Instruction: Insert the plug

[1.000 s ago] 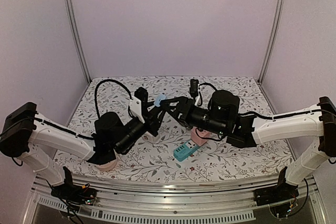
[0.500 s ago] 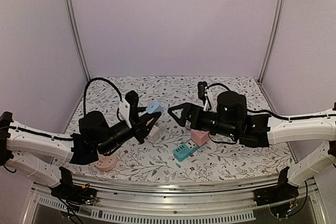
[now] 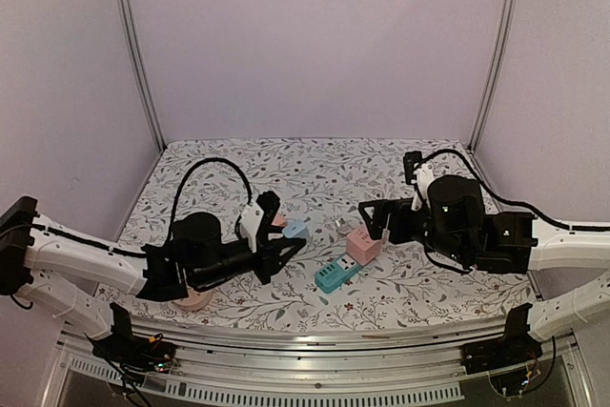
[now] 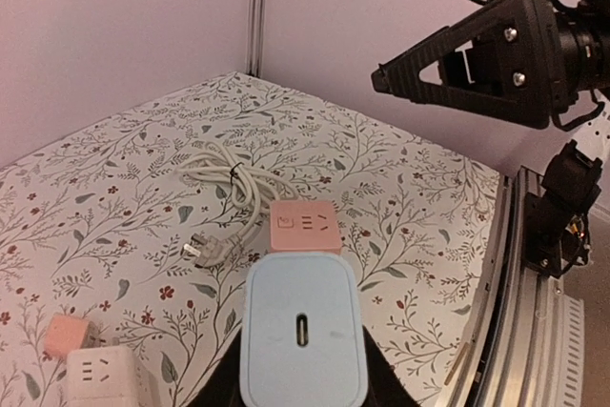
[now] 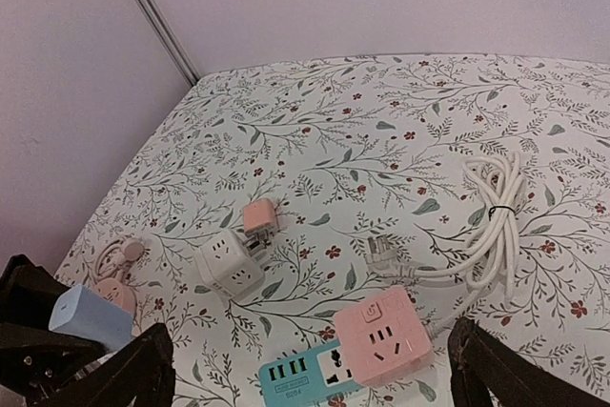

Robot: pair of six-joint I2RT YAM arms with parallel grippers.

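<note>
Transport step: plug (image 4: 303, 331) clenched in left pincer (image 3: 291, 234). Right pincer (image 3: 375, 217) released, empty. Next: prongs to be aligned with strip (image 3: 335, 275) socket, then pressed in.

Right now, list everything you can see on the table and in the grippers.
charger: one, light blue, in left gripper
pink cube socket: one, pink, mid-table
power strip: one, teal, beside pink cube
white cube socket: one, white, left of pink cube
small adapter: one, pink, beside white cube
cable: one, white, bundled, beside pink cube
round item: one, pink, near-left edge
table: one, floral
left gripper: one, black, shut on charger
right gripper: one, black, open, empty
</note>
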